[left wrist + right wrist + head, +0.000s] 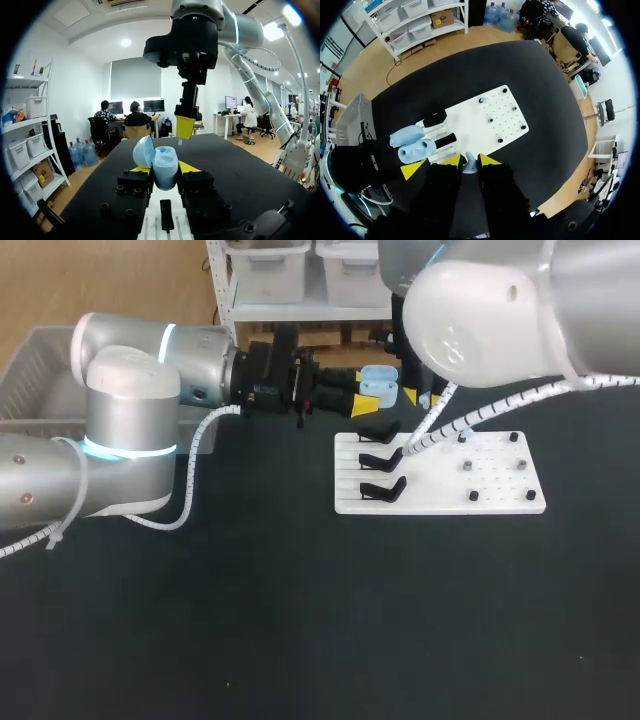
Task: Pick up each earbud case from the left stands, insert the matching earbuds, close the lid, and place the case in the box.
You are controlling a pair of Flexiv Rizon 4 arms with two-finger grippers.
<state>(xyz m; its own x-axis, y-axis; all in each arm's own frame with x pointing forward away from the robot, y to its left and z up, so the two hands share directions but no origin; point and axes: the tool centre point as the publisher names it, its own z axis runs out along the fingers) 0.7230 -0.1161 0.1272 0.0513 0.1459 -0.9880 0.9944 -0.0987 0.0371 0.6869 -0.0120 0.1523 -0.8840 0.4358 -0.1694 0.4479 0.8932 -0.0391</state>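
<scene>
In the head view, the left gripper point(358, 392) is reaching in from the left. Its yellow-tipped fingers are standing narrowly apart and pressing on both sides of a light blue plastic earbud case point(378, 384). The case is hanging above the black table point(300, 620), just behind the white perforated board point(500, 480), with its lid standing open. The right gripper point(415, 398) is hovering just beside the case. Three black stands point(380, 458) are sitting along the board's left side, and a grey plastic bin point(30, 370) is lying at the table's far left.

In the left wrist view, the left gripper point(164, 172) is clamping the case point(166, 170) between its fingers, with the rounded lid point(143, 151) tilting open to one side. The right gripper's yellow tip is pointing down just above the case.

In the right wrist view, the right gripper point(470, 161) is nearly closed, pinching a small pale earbud point(469, 164) between its fingers. The open case point(417, 149) is sitting near that gripper, over the board's stand end.
</scene>
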